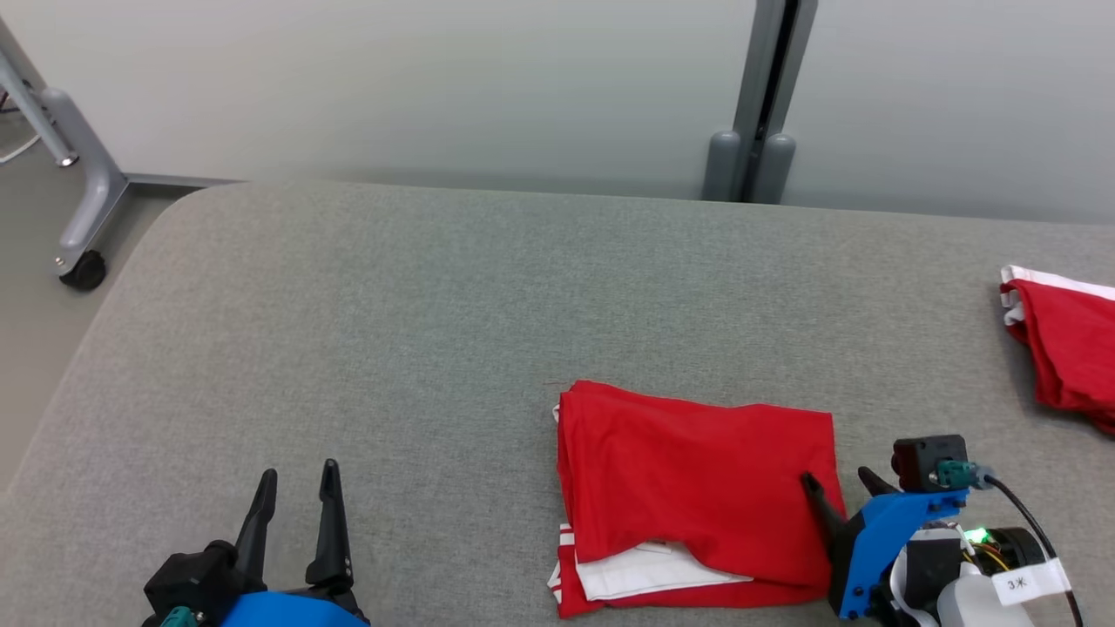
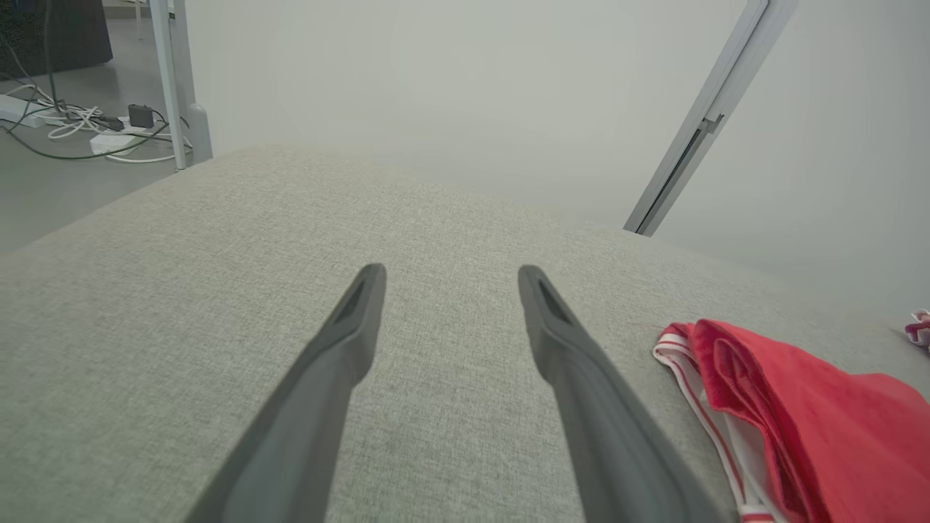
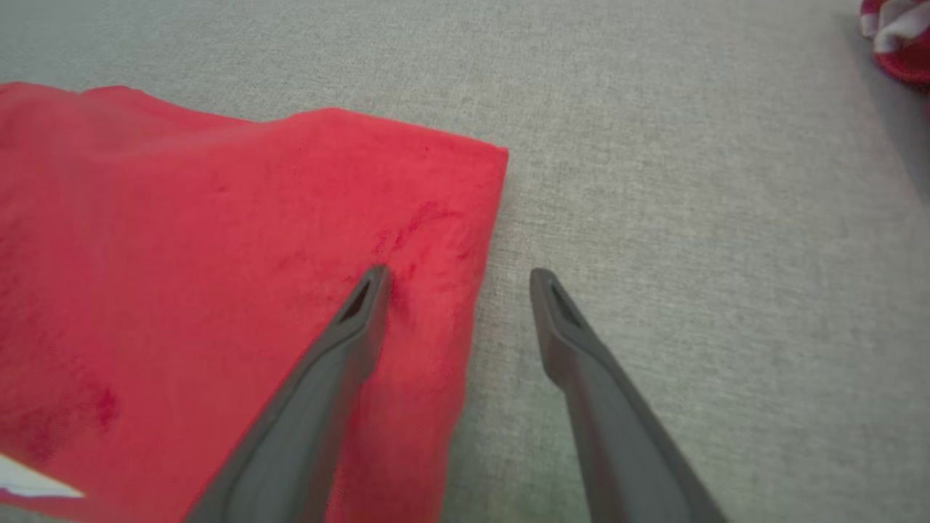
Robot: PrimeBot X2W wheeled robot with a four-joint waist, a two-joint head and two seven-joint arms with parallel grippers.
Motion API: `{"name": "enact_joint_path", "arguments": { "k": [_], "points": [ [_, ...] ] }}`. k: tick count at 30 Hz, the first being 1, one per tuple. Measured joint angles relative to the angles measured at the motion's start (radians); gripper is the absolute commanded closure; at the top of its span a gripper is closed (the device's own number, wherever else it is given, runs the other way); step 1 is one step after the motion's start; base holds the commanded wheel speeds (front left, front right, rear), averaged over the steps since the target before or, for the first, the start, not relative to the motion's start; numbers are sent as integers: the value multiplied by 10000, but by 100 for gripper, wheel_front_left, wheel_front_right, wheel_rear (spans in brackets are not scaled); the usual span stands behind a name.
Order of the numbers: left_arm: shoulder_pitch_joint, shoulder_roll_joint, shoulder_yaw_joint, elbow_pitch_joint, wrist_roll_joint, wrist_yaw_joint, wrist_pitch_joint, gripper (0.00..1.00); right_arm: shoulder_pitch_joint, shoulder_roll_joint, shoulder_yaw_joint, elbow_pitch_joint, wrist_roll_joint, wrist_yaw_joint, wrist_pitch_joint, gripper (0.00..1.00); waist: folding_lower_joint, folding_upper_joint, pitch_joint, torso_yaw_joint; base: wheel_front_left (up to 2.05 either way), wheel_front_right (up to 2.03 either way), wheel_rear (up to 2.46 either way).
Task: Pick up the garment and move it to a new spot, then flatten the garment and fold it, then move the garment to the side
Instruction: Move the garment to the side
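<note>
— What are we working on?
— A table (image 1: 348, 305) covered in grey woven fabric, its rounded corner far to the left of the garment (image 1: 688, 488). Behind the garment we see a pale wall (image 1: 435, 87) with a grey post (image 1: 756, 104) standing against it.
— And off the table?
— Well to the garment's left, a grey wheeled leg (image 1: 87, 209) stands on the floor (image 1: 22, 261). Our left wrist view also gives us loose cables (image 2: 80, 127) lying there.
— Where is the garment itself?
— It is folded into a red rectangle near the table's front edge. A white band and red-white stripes show at its near left corner. A second red cloth (image 1: 1067, 348) lies well apart to its right.
— Our end effectors?
— The left end effector (image 1: 299, 470) hangs well to the garment's left over bare table, fingers spread wide, holding nothing. The right end effector (image 1: 834, 475) sits at the garment's right edge, also spread wide. One finger (image 3: 363, 312) lies over the red cloth, the other over bare table just beside it. It pinches nothing, and we cannot tell whether that finger presses the cloth.
</note>
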Motion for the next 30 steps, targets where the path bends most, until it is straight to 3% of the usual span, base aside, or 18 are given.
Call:
{"name": "enact_joint_path", "arguments": {
  "k": [9, 10, 11, 12, 20, 30],
  "points": [
    [-12, -255, 104, 96, 232, -165, 0, 0, -533, -42, 426, 579, 844, -2, 1014, 2, 0, 0, 353, 266, 0, 0, 0],
    [-12, -270, 119, 98, 263, -176, 2, 0, -577, -48, 479, 594, 899, -2, 1011, 48, 0, 0, 388, 244, 0, 0, 0],
    [-14, -280, 150, 92, 316, -192, 0, 0, -628, -54, 525, 621, 928, -2, 997, 82, -1, 0, 420, 207, 0, 0, 0],
    [-18, -288, 182, 81, 326, -224, 0, 0, -684, -59, 608, 623, 993, 0, 955, 100, -1, 0, 459, 158, 0, 0, 0],
    [-174, -372, 178, -65, 606, -387, 0, 0, -1182, -234, 805, 127, 1252, 6, -36, 100, -1, 0, 826, -743, 0, 0, 0],
    [-626, -349, 54, -165, 851, -529, 0, 0, -1228, -780, 205, -1360, 1237, 0, -623, 100, -1, 0, 1509, -2799, 0, 0, 0]
  ]
}}
